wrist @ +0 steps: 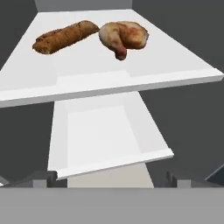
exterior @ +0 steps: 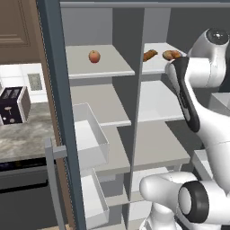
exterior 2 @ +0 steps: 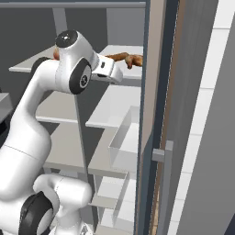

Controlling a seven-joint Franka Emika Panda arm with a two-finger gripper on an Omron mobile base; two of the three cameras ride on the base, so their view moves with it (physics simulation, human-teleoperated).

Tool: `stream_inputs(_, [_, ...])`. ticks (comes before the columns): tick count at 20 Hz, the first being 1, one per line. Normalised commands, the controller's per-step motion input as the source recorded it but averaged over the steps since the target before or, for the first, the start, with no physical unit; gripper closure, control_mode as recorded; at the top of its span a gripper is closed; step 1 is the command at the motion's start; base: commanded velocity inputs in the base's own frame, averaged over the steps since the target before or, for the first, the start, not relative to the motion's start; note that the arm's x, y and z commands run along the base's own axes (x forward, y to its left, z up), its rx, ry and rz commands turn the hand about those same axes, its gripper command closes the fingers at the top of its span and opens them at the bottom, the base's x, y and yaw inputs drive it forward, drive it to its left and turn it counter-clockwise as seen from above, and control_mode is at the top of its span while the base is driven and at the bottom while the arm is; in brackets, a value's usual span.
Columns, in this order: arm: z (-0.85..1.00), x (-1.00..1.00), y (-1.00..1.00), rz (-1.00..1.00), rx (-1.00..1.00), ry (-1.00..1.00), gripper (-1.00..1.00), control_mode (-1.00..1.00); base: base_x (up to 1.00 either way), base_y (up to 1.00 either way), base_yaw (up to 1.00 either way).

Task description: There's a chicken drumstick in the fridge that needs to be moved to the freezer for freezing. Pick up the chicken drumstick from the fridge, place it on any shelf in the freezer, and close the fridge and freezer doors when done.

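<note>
The chicken drumstick (wrist: 124, 36) lies on the top white shelf (wrist: 109, 78) of the fridge (exterior: 161, 103), the right compartment of the slate-blue unit. It is an orange-brown glossy lump, also seen as drumstick (exterior: 171, 55) and drumstick (exterior 2: 133, 59). My gripper (wrist: 111, 181) is open and empty, a little in front of and above that shelf's front edge. The freezer (exterior: 96, 103) is the left compartment, and its top shelf (exterior: 105, 69) is grey-white. Both doors stand open: the left door (exterior: 55, 90) and the right door (exterior 2: 156, 92).
A longer brown stick-shaped food (wrist: 64, 36) lies just left of the drumstick on the same shelf. A red-orange apple (exterior: 94, 56) sits on the freezer's top shelf. White bins (exterior: 92, 134) hang on the open doors. A toaster (exterior: 13, 104) stands on the counter at left.
</note>
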Motion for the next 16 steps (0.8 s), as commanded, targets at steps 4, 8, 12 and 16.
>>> stream_inputs(4, [0.39, 0.09, 0.0, 0.0, -0.15, -0.03, -1.0, -1.0, 0.0, 0.0, 0.0])
stream_inputs(8, [0.28, 0.3, -0.17, 0.0, -0.05, 0.0, -1.0, -1.0, 0.0, 0.0, 0.0])
stream_inputs(12, [0.0, 0.37, -0.31, 0.0, 0.01, 0.0, -1.0, -1.0, 0.0, 0.0, 0.0])
stream_inputs(16, [0.0, 0.57, -0.19, 0.03, 0.0, 0.0, -1.0, -1.0, 0.0, 0.0, 0.0])
